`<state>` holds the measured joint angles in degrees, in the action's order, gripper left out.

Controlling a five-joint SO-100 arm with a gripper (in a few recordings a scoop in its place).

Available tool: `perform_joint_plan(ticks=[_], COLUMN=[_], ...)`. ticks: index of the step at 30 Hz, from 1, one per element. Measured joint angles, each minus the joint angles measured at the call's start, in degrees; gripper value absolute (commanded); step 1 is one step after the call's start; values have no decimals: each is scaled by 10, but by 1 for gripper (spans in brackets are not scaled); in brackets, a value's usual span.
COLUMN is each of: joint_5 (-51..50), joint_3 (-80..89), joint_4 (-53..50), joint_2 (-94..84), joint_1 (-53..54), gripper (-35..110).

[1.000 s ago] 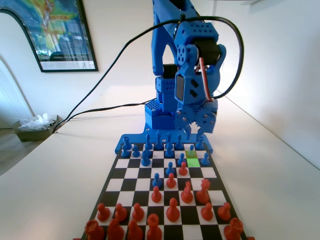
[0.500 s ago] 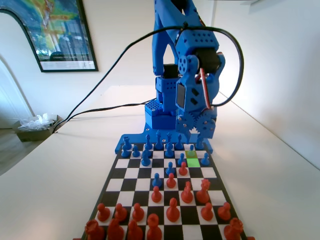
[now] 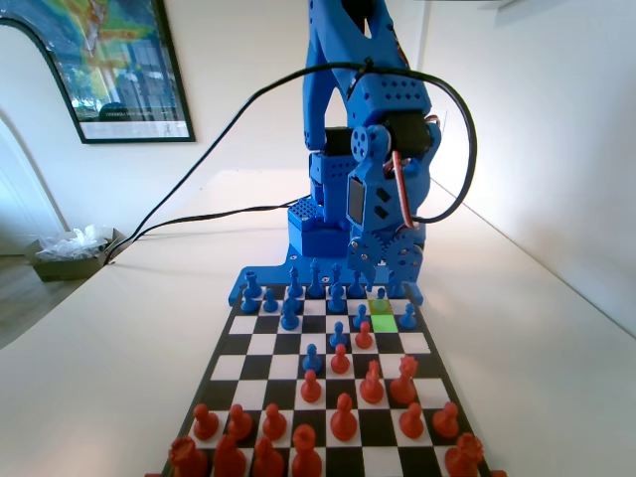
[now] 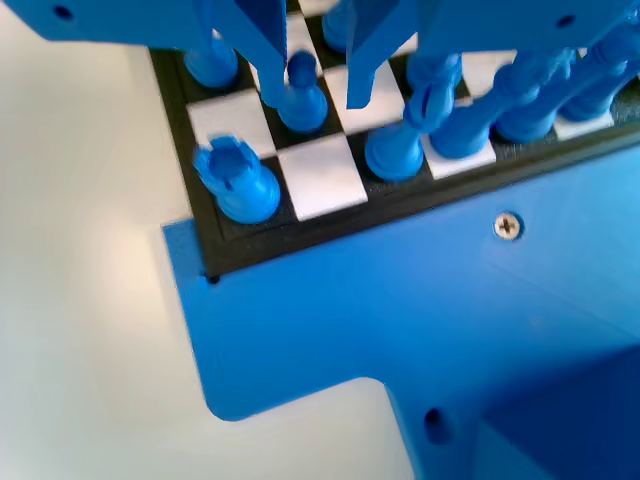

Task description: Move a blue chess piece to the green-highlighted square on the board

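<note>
— Where's the pawn [image 4: 300, 95]?

— Between your claw's [image 4: 305, 75] jaws, on its square; neither jaw visibly presses it. The green square [image 3: 381, 315] lies just beyond the claw, toward the red pieces.

— What's changed?

— Over the last second your claw has dropped lower over the board's [image 3: 428, 378] blue end, its jaws already nearly shut.

— Any writing?

— The poster [image 3: 99, 60] has print, too small to read.
</note>
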<state>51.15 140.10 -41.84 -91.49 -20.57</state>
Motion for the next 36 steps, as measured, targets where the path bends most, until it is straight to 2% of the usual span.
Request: perform_joint_plan(ticks=[18,36], joint_5=[4,24], joint_3=[-18,-18], joint_4=[0,6], joint_2=[0,0], joint_1=[0,4], gripper=[9,1])
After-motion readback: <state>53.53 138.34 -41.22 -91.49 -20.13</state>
